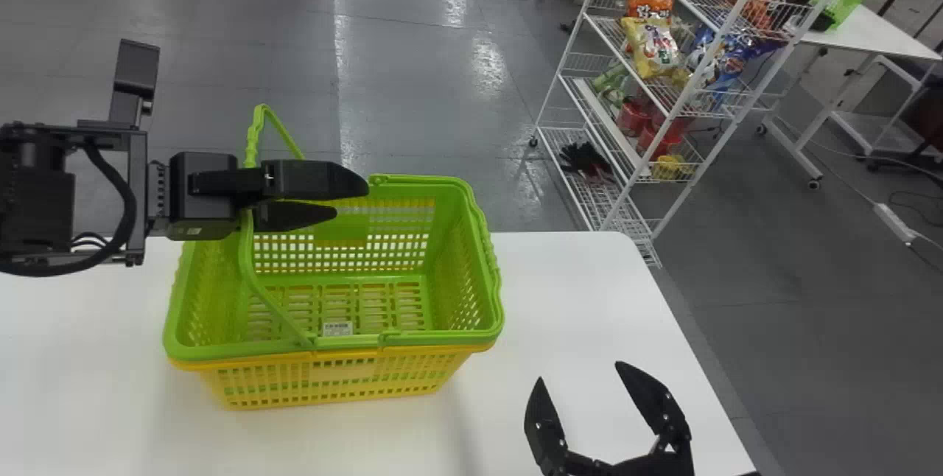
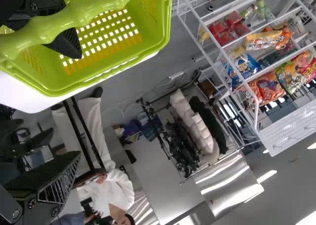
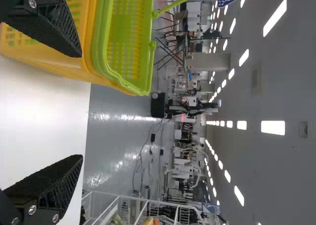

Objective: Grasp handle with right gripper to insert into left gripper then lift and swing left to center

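Handle [image 1: 252, 144] of the green basket [image 1: 458, 262] stands raised at the basket's left side, its grip running near to far, crosswise to the left gripper [image 1: 352, 200], whose jaws point right and stand apart, clamped on nothing. The right gripper [image 1: 580, 371], jaws also apart, is over the desk [image 1: 575, 292] beyond the basket's right end (the farther arm, yet the one to grasp), so it probably must reach well leftward

From above, the head view looks forward and down; both wrist views face outward nearer the green basket [image 1: 488, 262], all sharing it and the wire rack [image 1: 689, 85].
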Robot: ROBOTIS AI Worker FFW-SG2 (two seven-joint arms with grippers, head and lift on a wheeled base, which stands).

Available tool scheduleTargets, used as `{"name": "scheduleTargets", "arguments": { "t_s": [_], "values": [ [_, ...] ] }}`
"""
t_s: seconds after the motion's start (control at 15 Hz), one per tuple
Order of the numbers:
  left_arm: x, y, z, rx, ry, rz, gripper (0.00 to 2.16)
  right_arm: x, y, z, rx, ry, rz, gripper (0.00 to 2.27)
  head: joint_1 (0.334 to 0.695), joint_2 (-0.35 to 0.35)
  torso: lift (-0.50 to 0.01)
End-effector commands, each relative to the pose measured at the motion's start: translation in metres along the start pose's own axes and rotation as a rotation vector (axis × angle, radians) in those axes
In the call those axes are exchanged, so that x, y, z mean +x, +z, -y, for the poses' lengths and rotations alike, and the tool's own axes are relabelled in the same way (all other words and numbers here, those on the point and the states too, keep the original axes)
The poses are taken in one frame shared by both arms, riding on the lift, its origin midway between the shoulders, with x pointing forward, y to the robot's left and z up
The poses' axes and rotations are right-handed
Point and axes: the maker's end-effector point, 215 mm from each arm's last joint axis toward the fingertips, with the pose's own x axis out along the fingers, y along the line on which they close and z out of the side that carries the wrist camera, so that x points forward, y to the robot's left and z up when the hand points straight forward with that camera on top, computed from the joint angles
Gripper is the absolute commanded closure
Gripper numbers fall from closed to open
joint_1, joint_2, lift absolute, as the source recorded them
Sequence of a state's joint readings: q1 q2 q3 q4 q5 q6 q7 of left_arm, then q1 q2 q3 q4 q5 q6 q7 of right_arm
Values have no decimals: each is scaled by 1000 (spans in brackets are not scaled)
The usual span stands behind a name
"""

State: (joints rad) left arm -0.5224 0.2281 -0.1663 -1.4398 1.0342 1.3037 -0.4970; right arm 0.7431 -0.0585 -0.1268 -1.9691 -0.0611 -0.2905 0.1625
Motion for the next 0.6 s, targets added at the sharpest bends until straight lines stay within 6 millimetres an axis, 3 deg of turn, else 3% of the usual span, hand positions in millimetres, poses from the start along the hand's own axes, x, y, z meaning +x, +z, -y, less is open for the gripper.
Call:
{"name": "scheduleTargets", "arguments": {
  "t_s": [0.0, 0.2, 0.33, 0.53],
  "values": [
    [6, 3, 5, 4, -11, -3, 124, 9, 11, 12, -8, -17, -1, 107, 695, -334, -93],
    [6, 7, 7, 5, -11, -1, 124, 23, 10, 29, -16, -40, -50, 826, 695, -350, -93],
    [6, 9, 7, 7, -7, -1, 124, 36, 2, 43, -12, -63, -116, 1855, 695, -350, -93],
    [4, 14, 8, 8, -9, 6, 124, 53, -3, 49, -36, -67, -166, 2216, 695, -350, -93]
  ]
}}
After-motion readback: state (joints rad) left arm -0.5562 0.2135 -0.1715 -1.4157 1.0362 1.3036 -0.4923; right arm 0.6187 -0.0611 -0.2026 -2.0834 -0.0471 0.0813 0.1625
